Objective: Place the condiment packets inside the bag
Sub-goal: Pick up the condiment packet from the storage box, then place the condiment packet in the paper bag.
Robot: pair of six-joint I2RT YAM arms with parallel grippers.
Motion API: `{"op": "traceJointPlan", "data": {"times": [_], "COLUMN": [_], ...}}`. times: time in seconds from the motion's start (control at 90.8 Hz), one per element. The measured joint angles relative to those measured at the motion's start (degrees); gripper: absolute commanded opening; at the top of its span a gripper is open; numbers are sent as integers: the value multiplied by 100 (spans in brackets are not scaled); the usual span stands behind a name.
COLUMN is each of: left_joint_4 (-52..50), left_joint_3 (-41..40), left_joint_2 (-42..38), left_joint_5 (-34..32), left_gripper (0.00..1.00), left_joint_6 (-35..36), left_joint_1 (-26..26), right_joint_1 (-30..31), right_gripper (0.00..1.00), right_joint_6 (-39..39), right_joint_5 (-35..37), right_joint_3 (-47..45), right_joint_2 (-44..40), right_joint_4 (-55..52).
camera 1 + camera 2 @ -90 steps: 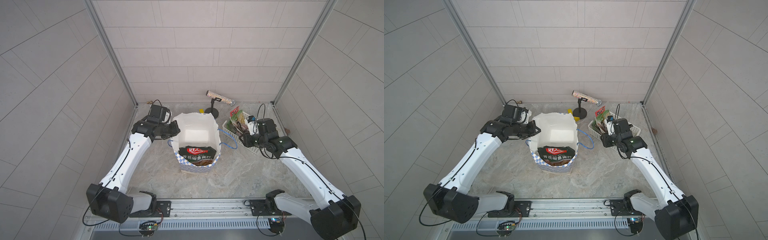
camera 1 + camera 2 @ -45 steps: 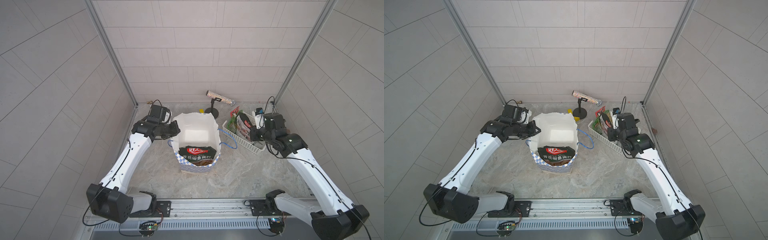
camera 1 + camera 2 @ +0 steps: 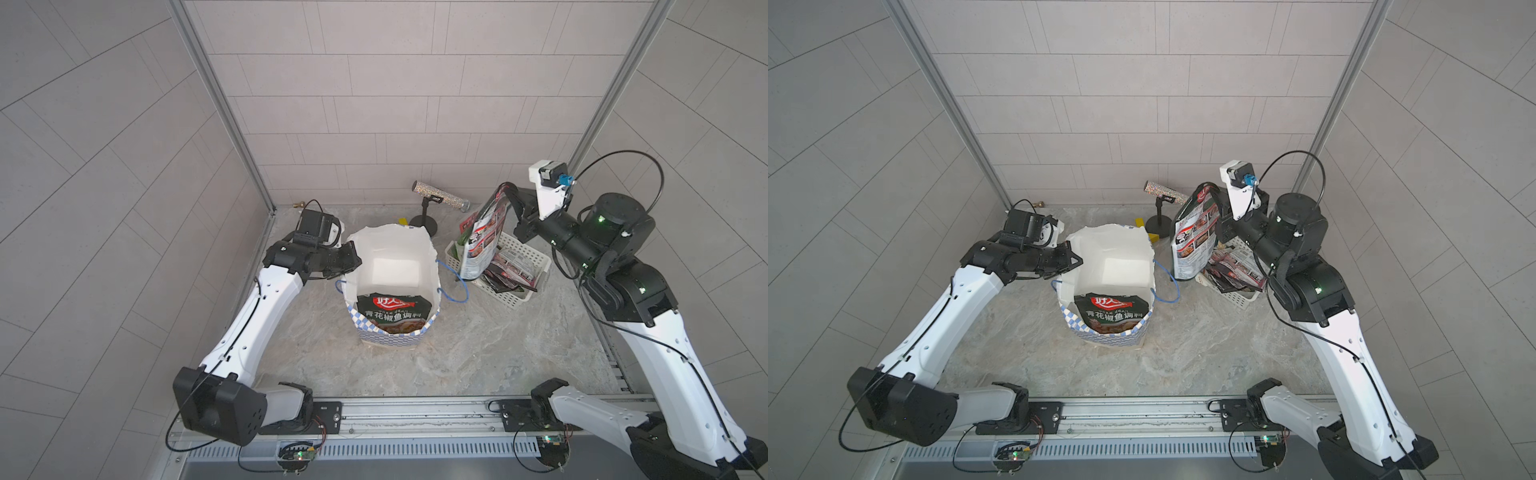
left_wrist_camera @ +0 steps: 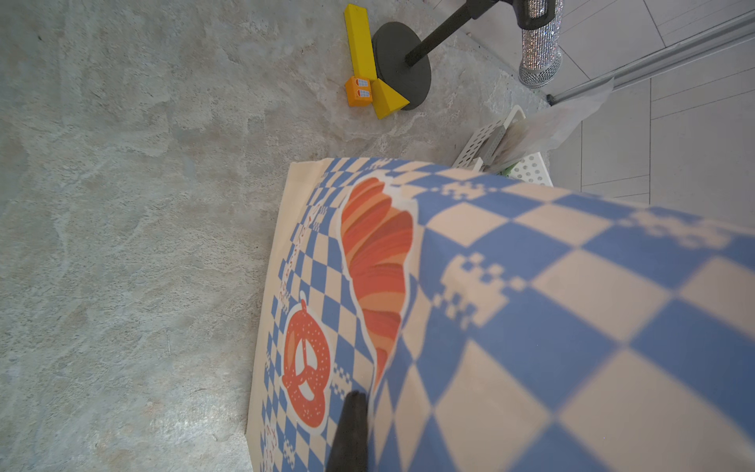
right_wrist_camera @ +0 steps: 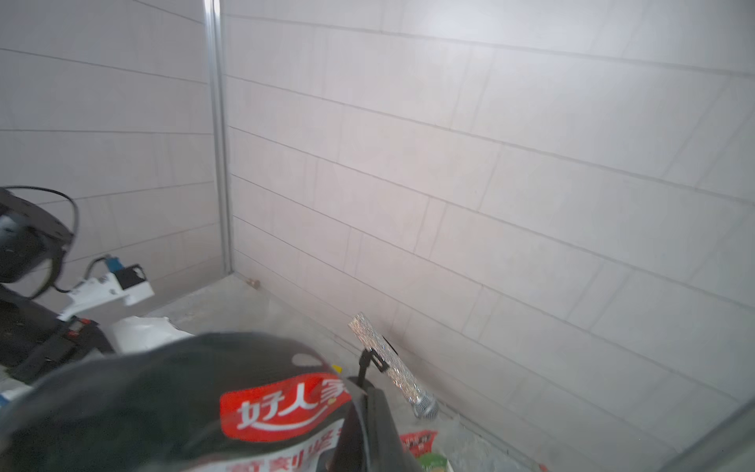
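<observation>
The blue-and-white checkered bag (image 3: 390, 266) (image 3: 1108, 257) stands open mid-table. A dark green condiment packet (image 3: 392, 313) (image 3: 1111, 313) leans against the near wall inside it. My left gripper (image 3: 353, 259) (image 3: 1075, 259) is shut on the bag's left rim; one dark finger (image 4: 351, 433) lies against the checkered outside (image 4: 531, 306). My right gripper (image 3: 513, 203) (image 3: 1221, 208) is shut on the top edge of a black-and-red packet (image 3: 484, 237) (image 3: 1196, 237) (image 5: 204, 408), which hangs above the basket to the right of the bag. More packets (image 3: 513, 270) (image 3: 1235, 270) lie in that basket.
The white perforated basket (image 3: 528, 255) (image 3: 1241, 297) sits right of the bag. A glittery microphone (image 3: 440, 195) on a black stand (image 3: 424, 224) is behind the bag, with yellow blocks (image 4: 359, 45) by its base. Tiled walls enclose three sides.
My right gripper shut on the black-and-red packet in the basket and lifted it up and back. The left arm and the bag stayed still.
</observation>
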Motion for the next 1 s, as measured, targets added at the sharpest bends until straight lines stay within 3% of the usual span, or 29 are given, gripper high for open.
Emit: {"op": "traceJointPlan", "data": {"times": [0.176, 0.418, 0.671, 1.002], "left_joint_4": [0, -2, -2, -9], "left_joint_3": [0, 0, 0, 0], "left_joint_2": [11, 11, 11, 13], "left_joint_5": [37, 48, 46, 55], "left_gripper": [0, 0, 0, 0], "left_joint_6": [0, 0, 0, 2], "left_joint_1": [0, 0, 0, 0], "right_joint_1": [791, 1473, 1976, 2151], "right_gripper": [0, 0, 0, 0], "right_joint_6": [-127, 321, 778, 1217], "right_joint_5": [-393, -632, -376, 739], "right_joint_3": [962, 1427, 1185, 306], "right_joint_2": [472, 988, 1473, 1589], "right_joint_4": [273, 612, 664, 155]}}
